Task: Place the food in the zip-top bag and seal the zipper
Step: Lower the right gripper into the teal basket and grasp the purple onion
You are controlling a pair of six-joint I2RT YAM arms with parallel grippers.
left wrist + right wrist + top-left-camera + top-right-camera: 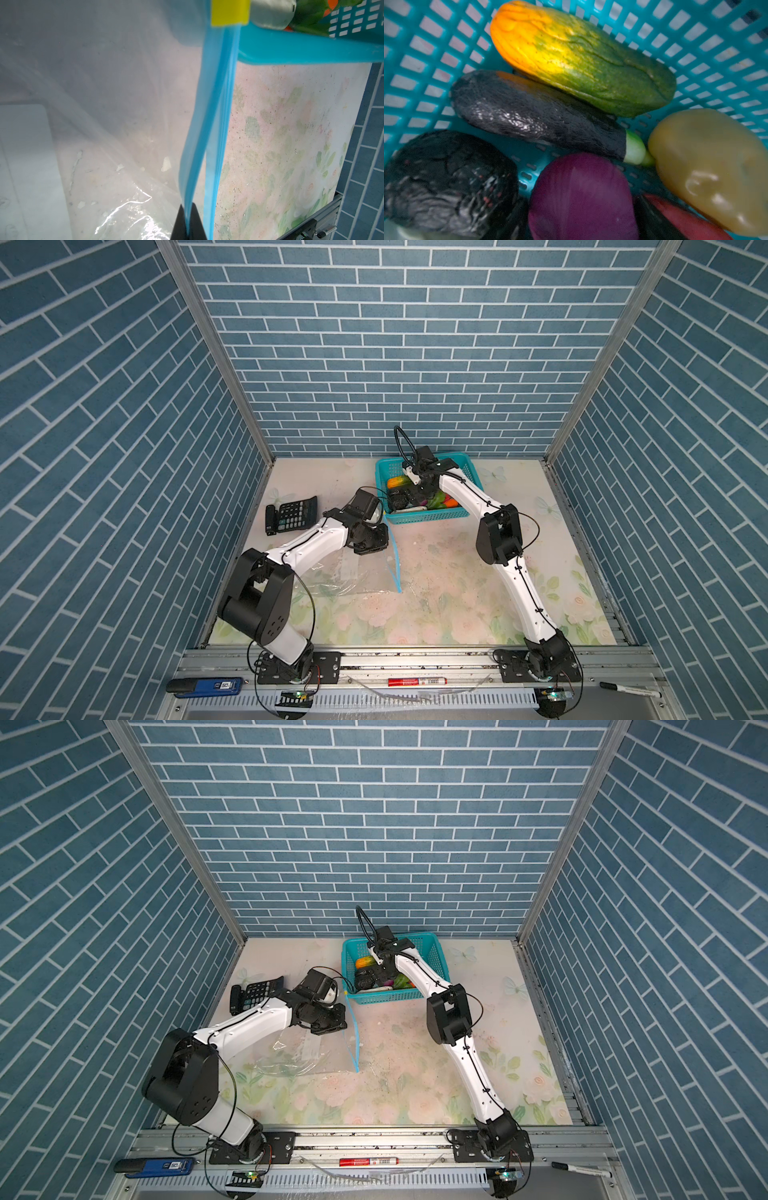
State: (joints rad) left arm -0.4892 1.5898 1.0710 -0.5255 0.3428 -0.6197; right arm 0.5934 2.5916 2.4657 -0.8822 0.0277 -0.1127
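The food sits in one teal mesh basket (428, 515) at the back of the table (436, 605), none of it in the zip-top bag (345, 572). The right wrist view shows more than six pieces there, among them one orange-green piece (581, 58) lying along the basket wall, one dark eggplant (537, 118) touching it, one black wrinkled lump (446, 182), one purple onion (581, 197), one yellow fruit (708, 170) and one red piece (685, 220). A carrot (311, 18), orange with green leaves, shows over the basket rim in the left wrist view. The right gripper (409, 495) hangs down inside the basket over them; whether its jaws stand apart cannot be told. The single bag lies flat left of centre, partly under the left arm, with its one zipper (395, 560) along the edge facing the middle. The yellow slider tab (229, 12) is at the far end, just beside the basket's near corner. The left gripper (188, 220) is clamped on one lip of the strip, and the other lip stands apart beside it. Between the zipper and the right arm the table is bare. One calculator (293, 512) lies near the left wall, and one red marker (417, 681) lies on the front rail.
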